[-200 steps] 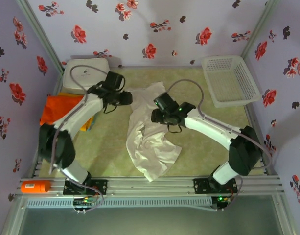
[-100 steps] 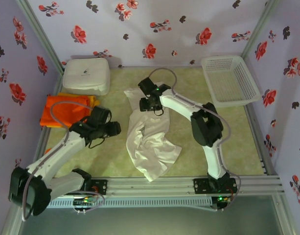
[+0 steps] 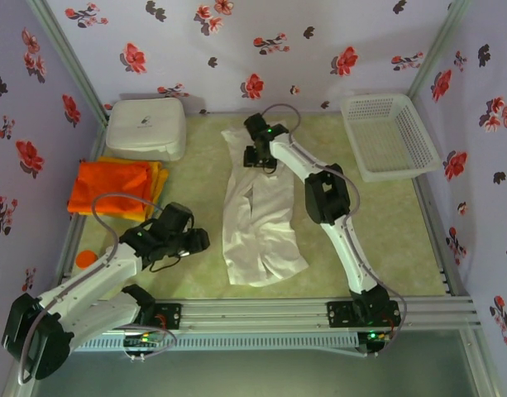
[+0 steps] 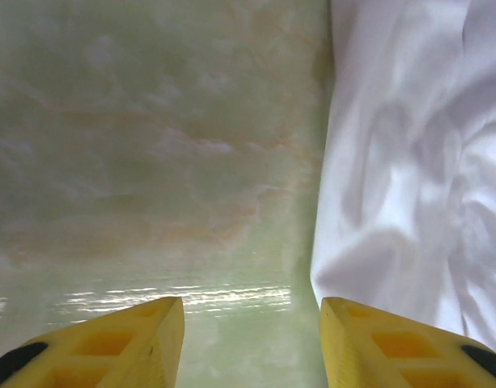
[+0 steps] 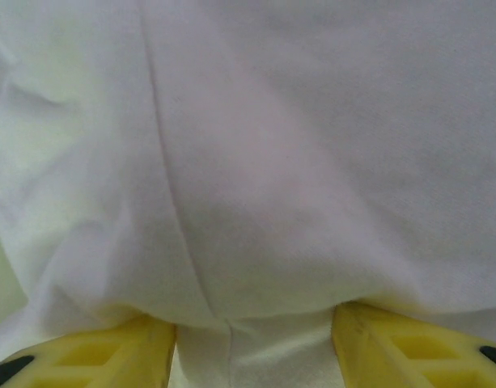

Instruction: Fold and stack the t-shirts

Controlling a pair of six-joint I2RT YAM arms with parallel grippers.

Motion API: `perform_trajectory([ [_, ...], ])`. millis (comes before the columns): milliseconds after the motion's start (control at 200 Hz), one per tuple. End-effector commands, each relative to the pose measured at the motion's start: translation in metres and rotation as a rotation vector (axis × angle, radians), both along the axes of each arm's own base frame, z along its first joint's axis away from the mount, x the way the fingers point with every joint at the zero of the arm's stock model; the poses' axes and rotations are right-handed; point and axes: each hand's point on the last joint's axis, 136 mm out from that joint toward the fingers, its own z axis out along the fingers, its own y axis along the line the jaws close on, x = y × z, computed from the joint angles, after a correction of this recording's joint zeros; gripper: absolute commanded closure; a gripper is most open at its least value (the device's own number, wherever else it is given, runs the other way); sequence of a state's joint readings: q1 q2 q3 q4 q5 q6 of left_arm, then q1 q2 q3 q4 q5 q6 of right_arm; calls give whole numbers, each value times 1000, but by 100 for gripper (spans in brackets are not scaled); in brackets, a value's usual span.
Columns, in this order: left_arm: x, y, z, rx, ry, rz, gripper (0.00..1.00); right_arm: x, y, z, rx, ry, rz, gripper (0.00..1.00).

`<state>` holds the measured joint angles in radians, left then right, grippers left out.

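Observation:
An off-white t-shirt [image 3: 257,223] lies stretched lengthwise down the middle of the table, crumpled at its near end. My right gripper [image 3: 255,157] sits low on the shirt's far end. In the right wrist view its fingers [image 5: 110,356] stand wide apart, open, with white cloth [image 5: 272,162] over and between them. Just left of the shirt's near part is my left gripper [image 3: 198,241], open over bare table [image 4: 150,162], with the shirt's edge [image 4: 409,162] by its right finger. A folded orange t-shirt [image 3: 111,187] rests on a yellow one [image 3: 159,172] at the left.
A white rounded box [image 3: 145,128] stands at the back left and a white mesh basket [image 3: 389,136] at the back right. A small orange object [image 3: 86,258] lies by the left edge. Bare table lies right of the shirt.
The right arm reached to the far end and the shirt was drawn out straighter. The left arm swung from the back left to the near left, beside the shirt.

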<state>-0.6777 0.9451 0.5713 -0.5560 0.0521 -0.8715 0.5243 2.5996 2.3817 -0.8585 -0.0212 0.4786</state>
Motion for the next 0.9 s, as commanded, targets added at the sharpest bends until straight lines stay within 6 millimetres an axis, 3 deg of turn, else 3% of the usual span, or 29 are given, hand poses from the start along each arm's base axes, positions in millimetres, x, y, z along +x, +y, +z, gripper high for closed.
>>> perform_trajectory([
  [0, -2, -22, -3, -112, 16, 3, 52, 17, -22, -16, 19, 29, -37, 41],
  [130, -7, -34, -15, -143, 53, -22, 51, 49, -31, 3, 71, -73, -46, 35],
  [215, -9, -37, -21, -138, 68, -31, 48, 55, -28, 24, 99, -111, -11, 32],
  [450, -2, -46, -24, -183, 50, -26, 47, 27, -25, 97, 95, -199, 70, 17],
  [565, -5, -58, -25, -207, 85, -59, 48, -4, -40, 119, 63, -177, 26, 14],
  [625, -6, -62, -26, -208, 90, -70, 49, -27, -49, 120, 77, -132, -13, 14],
  [790, -9, -68, -34, -216, 99, -100, 49, -109, -77, 110, 145, -17, -88, 16],
  [895, -11, -75, -36, -226, 106, -127, 49, -168, -98, 90, 180, 67, -137, 20],
])
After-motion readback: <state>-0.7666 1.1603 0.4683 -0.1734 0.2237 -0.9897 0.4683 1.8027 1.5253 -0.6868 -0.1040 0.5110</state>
